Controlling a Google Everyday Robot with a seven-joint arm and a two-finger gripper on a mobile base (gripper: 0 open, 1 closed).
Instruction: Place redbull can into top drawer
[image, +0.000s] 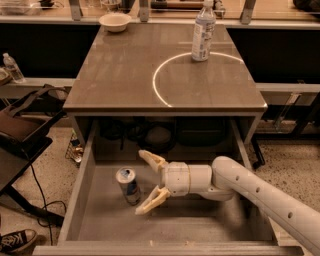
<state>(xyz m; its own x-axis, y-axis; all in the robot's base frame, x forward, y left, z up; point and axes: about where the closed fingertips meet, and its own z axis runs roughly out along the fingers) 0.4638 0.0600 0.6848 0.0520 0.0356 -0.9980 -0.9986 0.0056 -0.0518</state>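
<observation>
The gripper (141, 182) is inside the open drawer (200, 225), near its middle, with its two fingers (152, 160) spread wide and holding nothing. The can (128, 186) stands upright on the drawer floor, left of the middle, just at the mouth of the spread fingers. The arm (260, 192) comes in over the drawer's right side. Above the drawer is the table (125, 75), with a bottle (202, 32) on it and a bowl (115, 21) at its far edge.

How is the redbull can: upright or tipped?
Upright: redbull can stands on top drawer floor, silver top up; open tool beside it.
</observation>
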